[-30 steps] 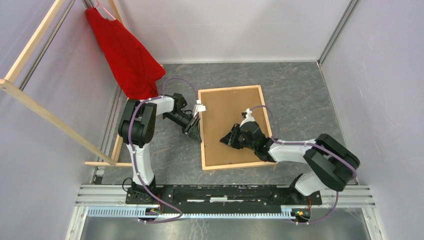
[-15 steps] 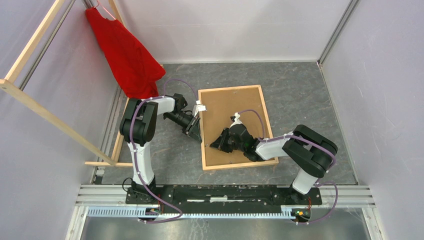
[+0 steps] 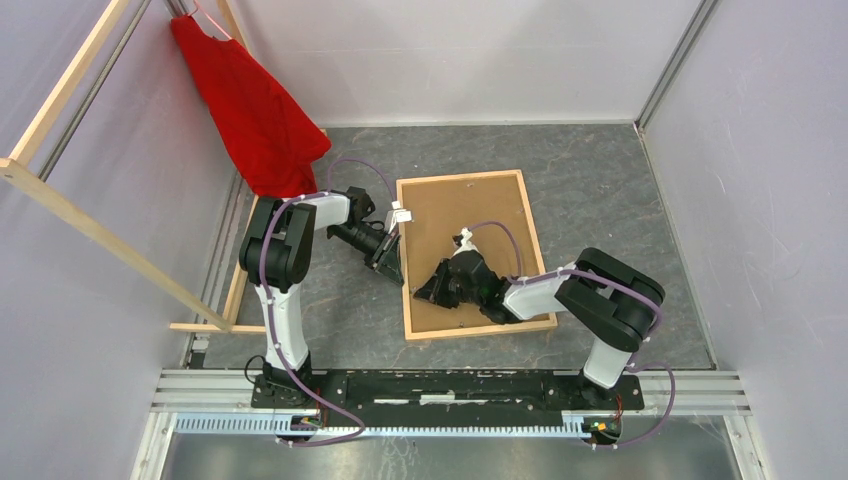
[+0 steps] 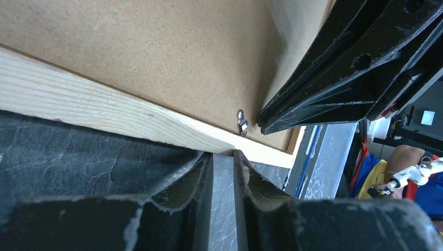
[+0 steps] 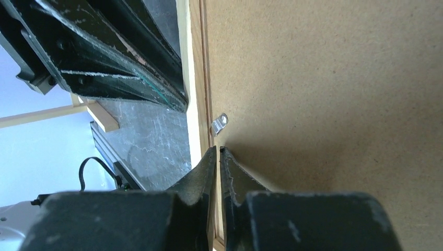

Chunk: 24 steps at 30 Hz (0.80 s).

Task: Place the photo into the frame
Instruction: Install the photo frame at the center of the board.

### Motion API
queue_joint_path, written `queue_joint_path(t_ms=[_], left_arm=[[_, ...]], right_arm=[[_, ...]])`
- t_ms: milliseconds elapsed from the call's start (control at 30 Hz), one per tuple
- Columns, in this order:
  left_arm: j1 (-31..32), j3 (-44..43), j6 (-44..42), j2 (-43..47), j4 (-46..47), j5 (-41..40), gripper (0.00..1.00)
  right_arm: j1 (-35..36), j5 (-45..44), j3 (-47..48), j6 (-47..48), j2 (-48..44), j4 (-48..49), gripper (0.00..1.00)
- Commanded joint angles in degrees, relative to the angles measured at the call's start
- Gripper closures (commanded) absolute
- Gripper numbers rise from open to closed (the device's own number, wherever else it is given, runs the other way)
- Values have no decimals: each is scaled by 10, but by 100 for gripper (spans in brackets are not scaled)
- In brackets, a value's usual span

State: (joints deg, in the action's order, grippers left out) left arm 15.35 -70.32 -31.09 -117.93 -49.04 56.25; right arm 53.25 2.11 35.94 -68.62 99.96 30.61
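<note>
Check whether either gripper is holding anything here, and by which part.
Only the frame appears held, by the left gripper. The left gripper, nearly shut, meets the frame at its wooden rail; the right gripper likewise sits by a metal tab on the backing board.

The left arm rises from the desk's near edge, with the left end effector (image 3: 388, 262) angled down and rightward, its fingers (image 4: 201, 172) drawn to a thin slit. The right arm folds low toward the desk's middle. The right end effector (image 3: 425, 292) points left, just beside the other, its fingers (image 5: 232, 172) almost touching.
</note>
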Motion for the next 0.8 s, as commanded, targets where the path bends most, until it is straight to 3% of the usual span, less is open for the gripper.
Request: queue_joint_path(t_ms=[0,767], left_arm=[[9,-6,15,6,54,-19,74],[24,-2,8,12,54,-23,74]], right_arm=[[4,-36,28,9,3,-19,90],[0,-57,66,38,31,-52,95]])
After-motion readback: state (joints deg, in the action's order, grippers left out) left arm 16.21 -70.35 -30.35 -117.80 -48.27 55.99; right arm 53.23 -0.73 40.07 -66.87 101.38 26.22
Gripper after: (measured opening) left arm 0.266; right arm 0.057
